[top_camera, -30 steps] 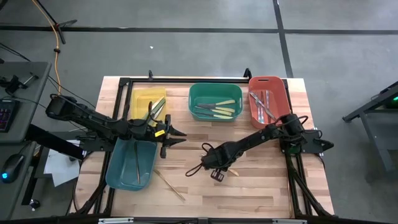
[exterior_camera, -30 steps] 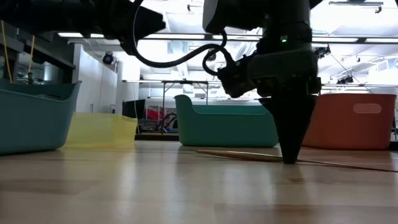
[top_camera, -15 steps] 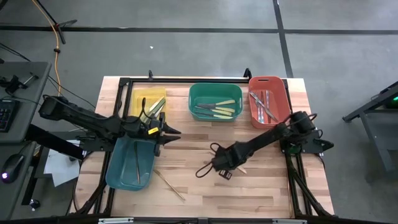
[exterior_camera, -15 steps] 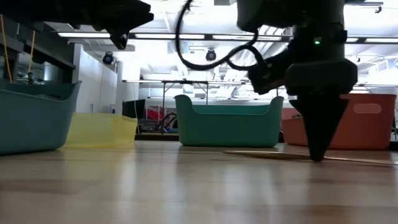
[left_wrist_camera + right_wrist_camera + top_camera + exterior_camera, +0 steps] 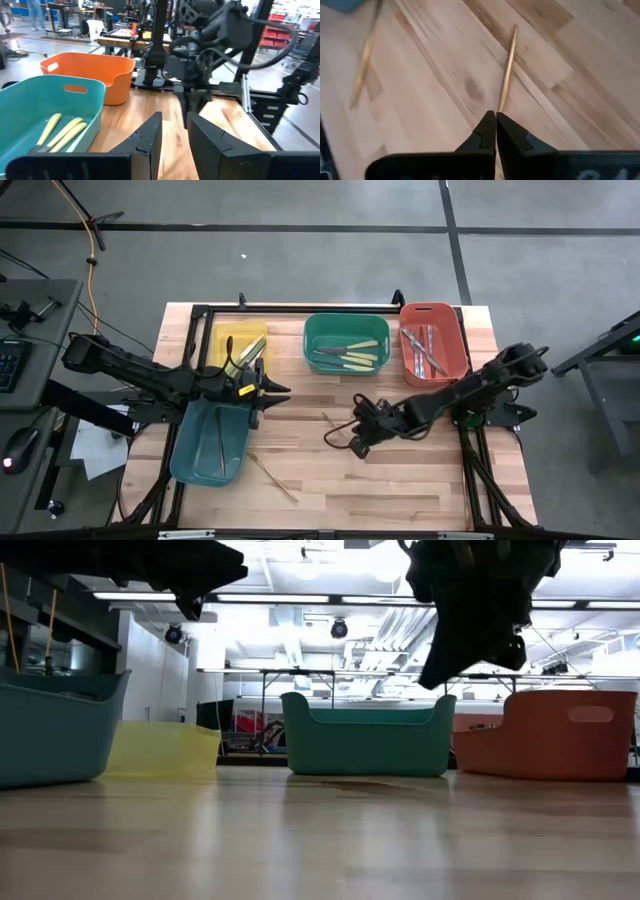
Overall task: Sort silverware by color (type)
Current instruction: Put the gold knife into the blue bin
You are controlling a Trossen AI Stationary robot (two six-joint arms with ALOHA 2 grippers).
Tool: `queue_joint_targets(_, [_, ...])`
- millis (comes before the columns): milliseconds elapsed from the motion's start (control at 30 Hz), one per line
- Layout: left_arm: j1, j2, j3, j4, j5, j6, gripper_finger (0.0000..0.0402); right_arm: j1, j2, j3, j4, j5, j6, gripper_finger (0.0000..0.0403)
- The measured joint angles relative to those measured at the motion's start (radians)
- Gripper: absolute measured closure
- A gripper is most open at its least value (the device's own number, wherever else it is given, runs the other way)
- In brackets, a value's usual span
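Your right hand [image 5: 495,122] is pinched on one end of a thin wooden stick [image 5: 507,70], lifted off the bench [image 5: 420,480] near its middle. A second wooden stick [image 5: 272,476] lies loose on the bench just beside the teal bin [image 5: 190,465], which holds one more. Yellow-handled utensils [image 5: 350,354] sit in the green bin [image 5: 345,323], silver ones [image 5: 421,348] in the red bin [image 5: 433,312], green ones [image 5: 252,349] in the yellow bin [image 5: 222,332]. Your left hand [image 5: 270,397] hovers beside the teal bin, fingers [image 5: 150,137] narrowly apart and empty.

Left end effector [image 5: 278,392] partly open; right end effector [image 5: 358,429] closed, raised.
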State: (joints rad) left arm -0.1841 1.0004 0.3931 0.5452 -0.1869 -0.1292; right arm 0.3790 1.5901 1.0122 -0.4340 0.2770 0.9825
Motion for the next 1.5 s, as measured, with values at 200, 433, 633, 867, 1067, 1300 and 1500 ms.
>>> queue_joint_targets(200, [0.000, 0.000, 0.000, -0.001, -0.007, 0.000, 0.0319, 0.000, -0.008, -0.014, 0.033, 0.007, -0.014, 0.0401])
queue_joint_targets(433, [0.000, 0.000, 0.000, -0.003, -0.007, 0.000, 0.0319, 0.000, 0.008, -0.014, 0.047, 0.002, 0.001, 0.0402])
queue_joint_targets(633, [0.000, 0.000, 0.000, -0.003, -0.007, -0.001, 0.0319, 0.000, 0.008, -0.014, 0.078, 0.002, -0.019, 0.0403])
queue_joint_targets(867, [0.000, 0.142, 0.005, 0.031, 0.042, 0.013, 0.0347, 0.000, 0.008, -0.014, 0.223, -0.038, -0.124, 0.0403])
queue_joint_targets(1067, [0.023, 0.407, 0.163, -0.014, 0.069, 0.004, 0.0394, 0.000, 0.008, 0.027, 0.080, -0.049, -0.151, 0.0403])
queue_joint_targets(1300, [0.042, 0.623, 0.338, -0.274, 0.071, 0.045, 0.0401, 0.029, 0.008, 0.081, -0.150, 0.004, -0.144, 0.0403])
queue_joint_targets(1500, [0.058, 0.750, 0.346, -0.203, 0.069, 0.048, 0.0401, 0.077, 0.008, 0.044, -0.218, 0.012, -0.049, 0.0403])
